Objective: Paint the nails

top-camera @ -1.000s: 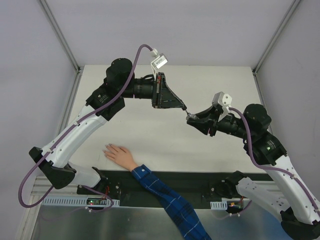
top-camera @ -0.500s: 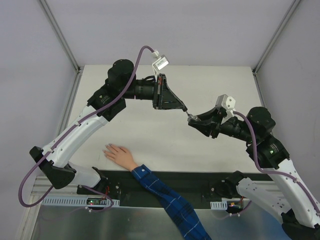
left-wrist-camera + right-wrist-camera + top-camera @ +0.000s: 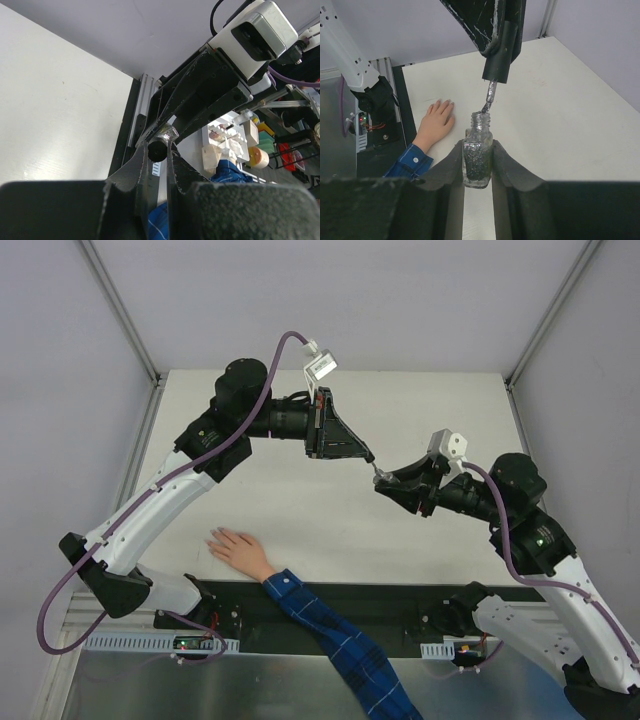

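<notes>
A pale hand (image 3: 240, 547) lies flat near the table's front edge, fingers spread to the left. Its nails (image 3: 444, 102) are tiny and bare-looking at the fingertips. Above mid-table my left gripper (image 3: 367, 454) is shut on the black brush cap (image 3: 156, 150). The glittery brush (image 3: 490, 97) hangs from that cap (image 3: 501, 55), its tip at the mouth of the bottle. My right gripper (image 3: 478, 152) is shut on the glitter polish bottle (image 3: 477, 162), held upright just under the brush. In the top view the two gripper tips nearly meet, with the right gripper (image 3: 381, 478) slightly lower.
A blue plaid sleeve (image 3: 340, 640) runs from the hand across the black strip (image 3: 400, 600) at the near edge. Metal posts (image 3: 135, 340) stand at the back corners of the table. Shelves of small items (image 3: 240, 145) lie off the table.
The right arm's wrist and elbow have shifted slightly toward the near side, and the bottle has stayed under the brush. The left arm and the hand have not moved.
</notes>
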Robot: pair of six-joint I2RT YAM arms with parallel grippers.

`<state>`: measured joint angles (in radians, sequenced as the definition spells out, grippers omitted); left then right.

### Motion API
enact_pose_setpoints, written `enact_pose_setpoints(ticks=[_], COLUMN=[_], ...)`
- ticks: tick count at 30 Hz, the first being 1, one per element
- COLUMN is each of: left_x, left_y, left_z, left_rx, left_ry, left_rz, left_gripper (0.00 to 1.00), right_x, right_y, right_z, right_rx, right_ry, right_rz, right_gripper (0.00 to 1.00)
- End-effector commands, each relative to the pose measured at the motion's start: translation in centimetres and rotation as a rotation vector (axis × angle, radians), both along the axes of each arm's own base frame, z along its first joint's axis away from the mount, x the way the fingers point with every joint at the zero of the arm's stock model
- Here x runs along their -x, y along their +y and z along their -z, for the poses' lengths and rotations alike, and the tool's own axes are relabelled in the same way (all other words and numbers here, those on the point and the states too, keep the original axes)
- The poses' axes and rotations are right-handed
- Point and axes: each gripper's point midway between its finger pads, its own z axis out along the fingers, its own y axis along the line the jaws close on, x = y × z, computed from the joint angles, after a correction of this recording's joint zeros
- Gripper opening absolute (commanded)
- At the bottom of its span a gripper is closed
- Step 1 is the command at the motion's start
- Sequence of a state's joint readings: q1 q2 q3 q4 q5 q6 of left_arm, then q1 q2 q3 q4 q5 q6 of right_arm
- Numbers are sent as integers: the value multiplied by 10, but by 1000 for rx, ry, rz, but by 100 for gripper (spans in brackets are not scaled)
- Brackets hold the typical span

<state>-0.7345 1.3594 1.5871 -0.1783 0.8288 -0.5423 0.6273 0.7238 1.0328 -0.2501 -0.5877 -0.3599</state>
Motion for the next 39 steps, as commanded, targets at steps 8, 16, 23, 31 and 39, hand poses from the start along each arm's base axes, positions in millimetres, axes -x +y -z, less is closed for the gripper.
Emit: enact_pose_setpoints(ticks=[8, 16, 23, 31, 39], left_x=[14, 16, 16, 17, 17], left_y=[2, 4, 5, 3, 5], left_z=[-31, -32, -33, -33, -34], left_rx=[74, 75, 78, 76, 78], left_ry=[-71, -71, -74, -63, -67], left_rz=[36, 36, 32, 35, 29], left_gripper=[0, 0, 0, 0, 0], right_x=[1, 0, 1, 1, 0], right_y=[5, 4, 5, 4, 3], right_z=[-16, -16, -15, -16, -17], right_rx=[-33, -31, -30, -32, -37], right_ry=[-70, -75, -73, -81, -83], right_rz=[-28, -23, -25, -20, -11], right_gripper=[0, 0, 0, 0, 0])
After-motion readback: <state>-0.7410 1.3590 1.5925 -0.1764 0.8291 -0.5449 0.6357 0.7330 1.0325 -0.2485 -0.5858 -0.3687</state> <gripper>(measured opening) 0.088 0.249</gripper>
